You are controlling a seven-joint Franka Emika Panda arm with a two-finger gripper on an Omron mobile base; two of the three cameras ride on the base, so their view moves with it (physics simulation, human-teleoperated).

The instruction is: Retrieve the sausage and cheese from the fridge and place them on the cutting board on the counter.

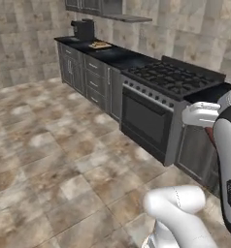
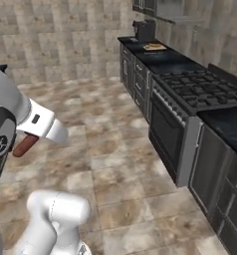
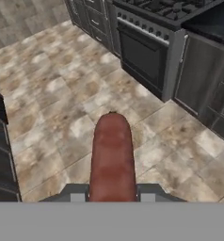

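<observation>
Sausage, a small dark red-brown oblong with rounded ends, was clamped in the robot's hand, whose two dark fingers were drawn in tight against its sides, so the hand was nearly closed and gripping that one thing; in the right base view the same sausage poked out below the white wrist, tilted, well above the mottled stone-tile floor. Reading the left base view from left to right, the black marble-look counter ran back along the wall over dark grey cabinets; at its far end stood a dark, boxy coffee machine, and just right of it lay the flat, light tan wooden cutting board, with something small and pale on it that was too blurred to name. Further right came the black gas stove with its oven door, and nearest the arm another stretch of dark cabinet. Cheese and fridge could not be placed from these pictures. My judgement was that the carry was underway with the board still well apart from the hand. The main risk looked like the grip itself: the sausage was held near one end with most of its length sticking out forward, so a sharp swing or a jolt from the base could pivot it loose onto the floor. A low reach across the stove's raised grates could also knock it free.
</observation>
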